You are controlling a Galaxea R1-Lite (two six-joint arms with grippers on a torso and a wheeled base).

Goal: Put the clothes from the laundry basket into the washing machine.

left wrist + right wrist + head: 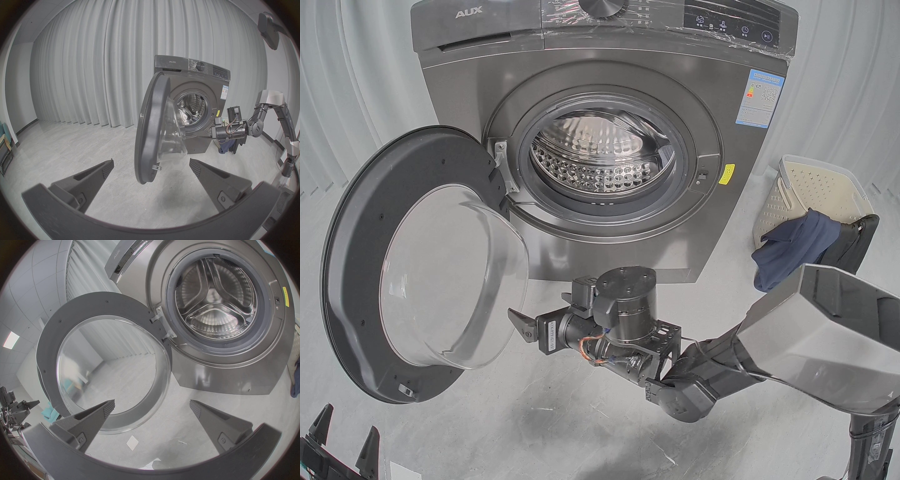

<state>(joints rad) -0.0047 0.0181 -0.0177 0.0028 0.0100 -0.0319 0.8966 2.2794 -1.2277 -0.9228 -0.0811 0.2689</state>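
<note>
Clothes (800, 240), navy and black, drape over the laundry basket (819, 181) rim at 3 o'clock from the open washing machine (600, 75), basket's bottom hidden by the arm, left gripper (151, 162) and right gripper (151, 404) both spread, empty-handed.

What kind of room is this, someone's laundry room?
Likely a test room staged for laundry: a washing machine with its door open, a laundry basket holding clothes, but floor-length curtains behind.

Navy clothes (797, 245), cream perforated laundry basket (831, 186)

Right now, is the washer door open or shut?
Open. The door hangs swung out on its hinge, and the empty drum shows inside.
</note>
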